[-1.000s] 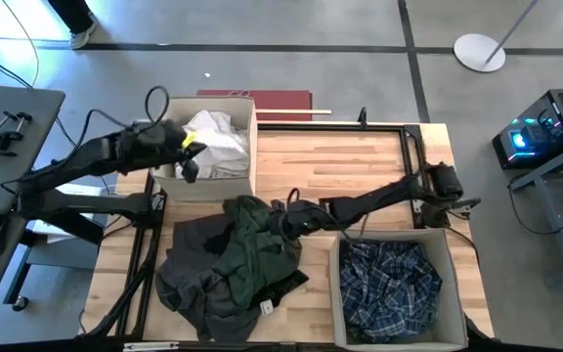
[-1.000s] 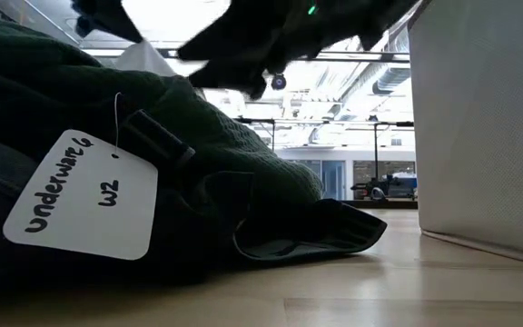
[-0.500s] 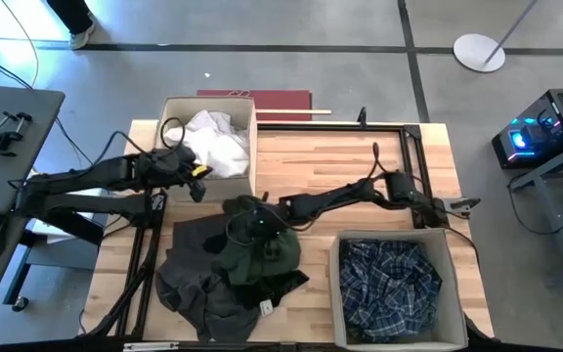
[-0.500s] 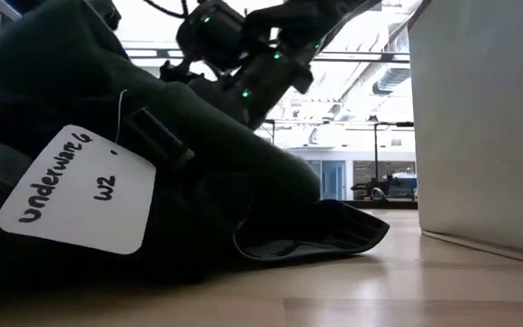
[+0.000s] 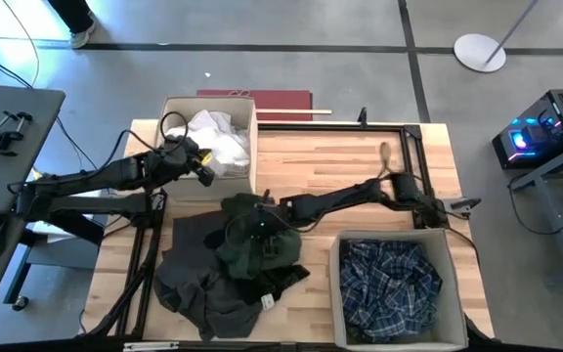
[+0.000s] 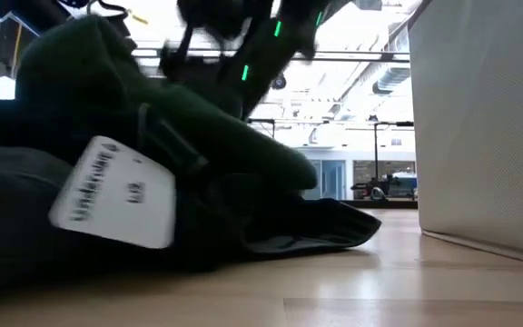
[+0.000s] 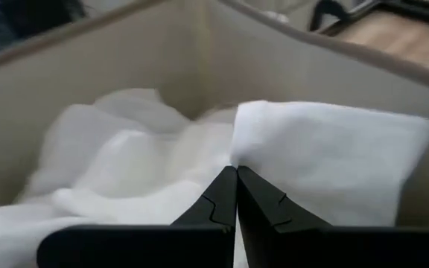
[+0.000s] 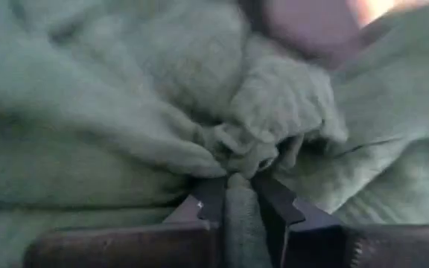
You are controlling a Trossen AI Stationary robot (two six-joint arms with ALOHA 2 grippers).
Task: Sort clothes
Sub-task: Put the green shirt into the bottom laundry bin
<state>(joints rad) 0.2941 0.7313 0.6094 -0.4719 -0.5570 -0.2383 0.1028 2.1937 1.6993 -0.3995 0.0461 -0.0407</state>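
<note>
Now the right gripper (image 5: pixel 265 207) pinches the dark green garment (image 5: pixel 254 242) at the bench's (image 5: pixel 340 156) centre.
Its jaws are clenched on a fold of green cloth atop the dark grey-black pile (image 5: pixel 198 279). At ten o'clock, the left gripper (image 5: pixel 203 171), jaws pressed together on a white piece, hangs over the white pieces (image 5: pixel 215 137) in their beige bin (image 5: pixel 169 110). At five o'clock, the plaid shirt (image 5: pixel 391 281) fills another bin (image 5: pixel 338 293).

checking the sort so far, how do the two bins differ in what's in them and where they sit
The far-left bin holds white pieces; the near-right bin holds the plaid shirt. The left gripper is at the first; no gripper is at the second. Both are beige, square and open-topped.
</note>
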